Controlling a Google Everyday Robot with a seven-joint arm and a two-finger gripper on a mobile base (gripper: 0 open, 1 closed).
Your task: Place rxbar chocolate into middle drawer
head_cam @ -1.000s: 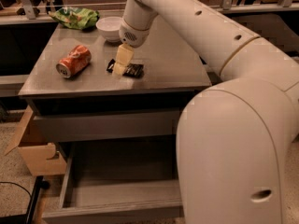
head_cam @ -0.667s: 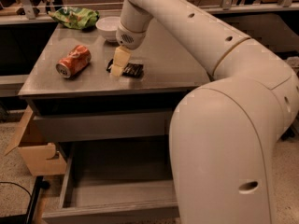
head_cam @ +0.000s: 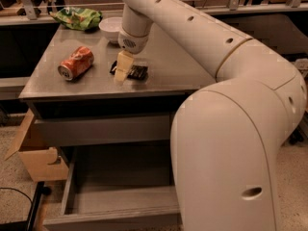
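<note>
The rxbar chocolate is a small dark flat bar lying on the grey countertop, near its front edge. My gripper hangs from the white arm right over the bar's left end, its pale fingers pointing down onto it. The middle drawer is pulled out below the counter; it is a grey shallow tray and looks empty. My arm's large white body hides the drawer's right part.
A crushed orange can lies left of the bar. A white bowl and a green chip bag sit at the counter's back. A closed grey drawer front is above the open one. A cardboard box stands at the left on the floor.
The view has not shifted, so the counter and drawer sit the same in frame. My gripper stays at the bar's left end and seems slightly lower.
</note>
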